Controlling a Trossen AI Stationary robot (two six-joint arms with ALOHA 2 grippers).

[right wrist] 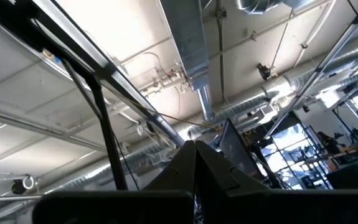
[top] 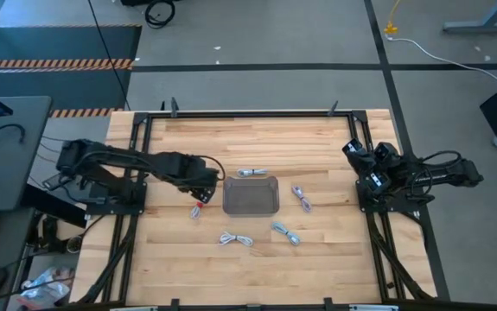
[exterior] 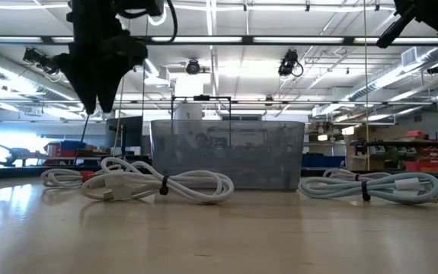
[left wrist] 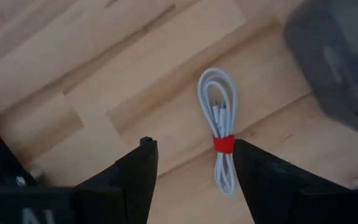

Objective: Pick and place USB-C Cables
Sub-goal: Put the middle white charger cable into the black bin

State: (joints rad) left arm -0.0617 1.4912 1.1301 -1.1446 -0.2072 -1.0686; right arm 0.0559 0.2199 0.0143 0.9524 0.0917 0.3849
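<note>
A grey tray [top: 251, 195] stands mid-table. Five small coiled white cables lie flat on the wood around it: one at its far side [top: 252, 173], one to its right [top: 301, 198], two on its near side [top: 285, 232] [top: 236, 239], and one with a red tie [top: 196, 210] to its left. My left gripper [top: 203, 186] hangs open above the red-tied cable [left wrist: 219, 134], which shows between its fingers [left wrist: 138, 174] in the left wrist view; it touches nothing. My right gripper [right wrist: 195, 152] is shut and empty, raised at the table's right side [top: 353, 149].
Bare wood lies along the near edge of the table [top: 257, 276]. The tray's wall [left wrist: 334, 68] is close to the red-tied cable. In the low view the tray [exterior: 226, 154] stands behind two cables [exterior: 158, 184] [exterior: 371, 185]. Black frame rails [top: 248, 113] border the table.
</note>
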